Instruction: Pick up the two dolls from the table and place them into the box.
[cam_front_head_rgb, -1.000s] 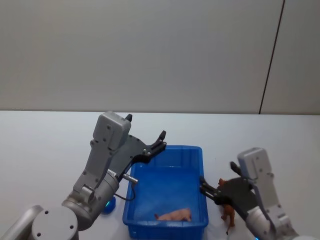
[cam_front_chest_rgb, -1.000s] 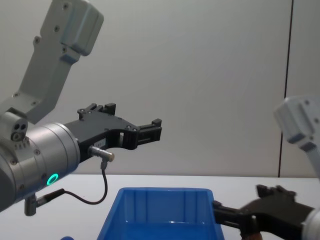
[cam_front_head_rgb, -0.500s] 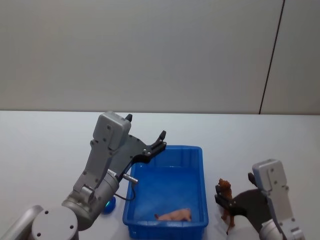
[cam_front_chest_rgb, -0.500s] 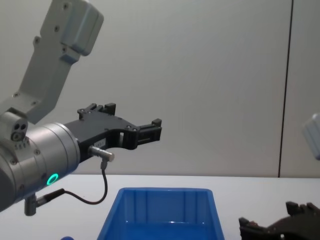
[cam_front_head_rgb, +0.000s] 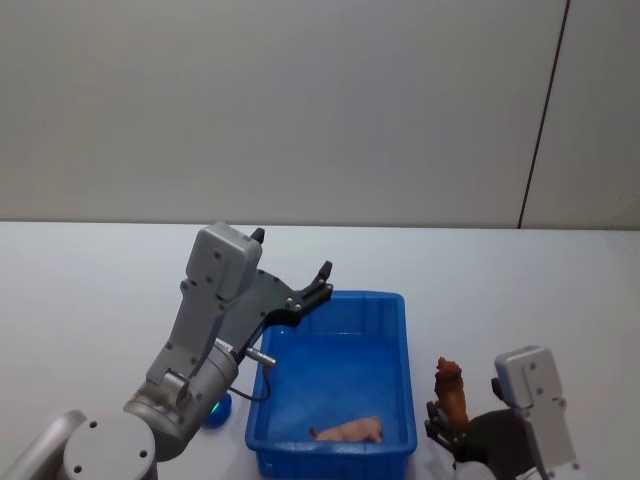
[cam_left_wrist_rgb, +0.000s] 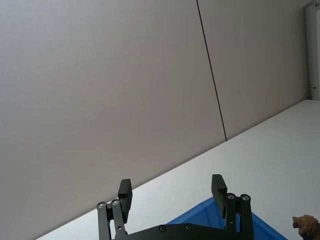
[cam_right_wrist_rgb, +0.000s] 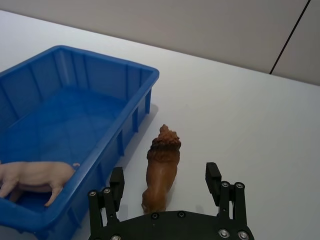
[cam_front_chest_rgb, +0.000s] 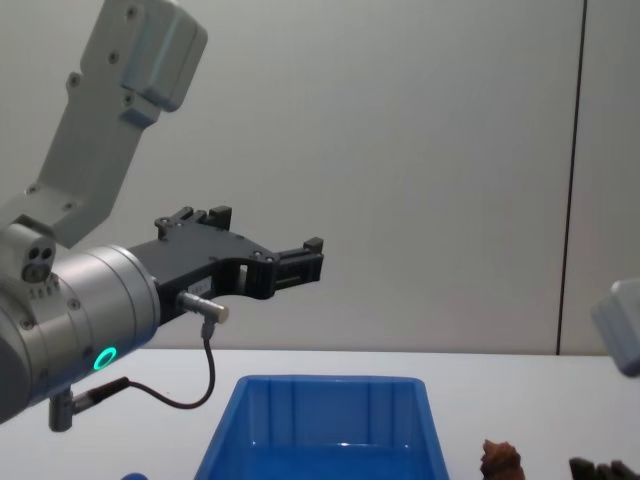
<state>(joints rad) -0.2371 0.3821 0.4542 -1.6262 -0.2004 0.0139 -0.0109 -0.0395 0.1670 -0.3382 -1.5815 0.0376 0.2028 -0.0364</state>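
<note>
Presently, stock as follows.

**Box** (cam_front_head_rgb: 340, 296): blue bin, open top, on the table (cam_front_head_rgb: 90, 290) at the centre of the head view.

**Pig** (cam_right_wrist_rgb: 35, 175): first doll, lying on the box floor at the 6 o'clock end. Judged delivered.

**Brown doll** (cam_right_wrist_rgb: 162, 162): second doll, upright on the table at about 4 o'clock of the box. It is just beside the long wall but apart from it, head toward 12 o'clock. Not yet in the box.

**Right gripper** (cam_right_wrist_rgb: 165, 172): low at the doll's 6 o'clock. Its jaws are spread wide, one finger on each side of the hindquarters, neither touching, nothing held. It looks lined up along the body so that closing would pinch the narrow flanks, not the head-to-tail length.

**Left gripper** (cam_left_wrist_rgb: 171, 185): raised above the box's 11 o'clock corner, jaws released and empty. Probably held high to leave the box mouth free for the other arm.

**Status**: judged half done, at the approach step on the second doll.

**Next move**: likely a short advance toward 12 o'clock, a squeeze on the body, then a lift over the rim at the doll's 9 o'clock.

**Risk**: the doll stands on small feet, so a finger brushing it first could topple it against the wall.
</note>
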